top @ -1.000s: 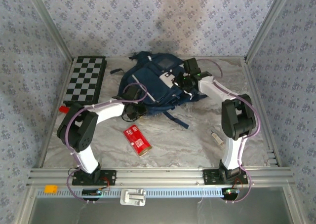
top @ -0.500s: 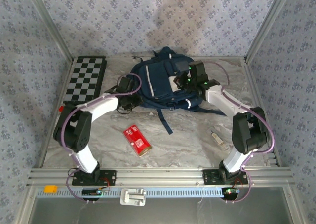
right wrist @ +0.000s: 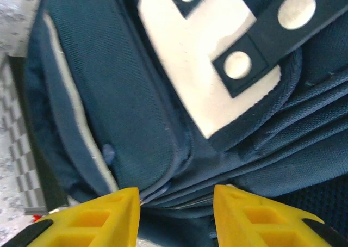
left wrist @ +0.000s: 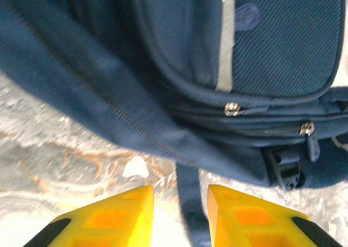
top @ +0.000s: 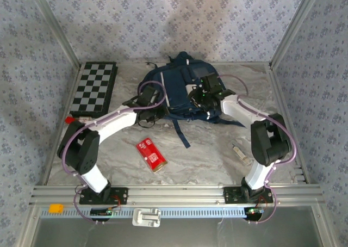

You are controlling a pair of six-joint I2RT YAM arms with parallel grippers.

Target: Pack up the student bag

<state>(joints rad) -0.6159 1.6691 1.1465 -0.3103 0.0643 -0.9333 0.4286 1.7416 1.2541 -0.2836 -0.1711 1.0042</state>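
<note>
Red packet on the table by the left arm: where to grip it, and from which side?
Probably best to grip the red packet across its narrow width at mid-length, coming straight down from above. It lies flat on the table, long axis diagonal from far-left to near-right, with bare surface along both long sides.

One bag (top: pixel 176 88) lies at upper centre. One checkerboard (top: pixel 95 86) sits at upper left, with one small red piece (top: pixel 69 119) just below it. One red packet (top: pixel 150 154) is at centre, and one small clear vial (top: pixel 239 152) at right. Two arms reach in: left arm (top: pixel 109 122) and right arm (top: pixel 243 107).
</note>
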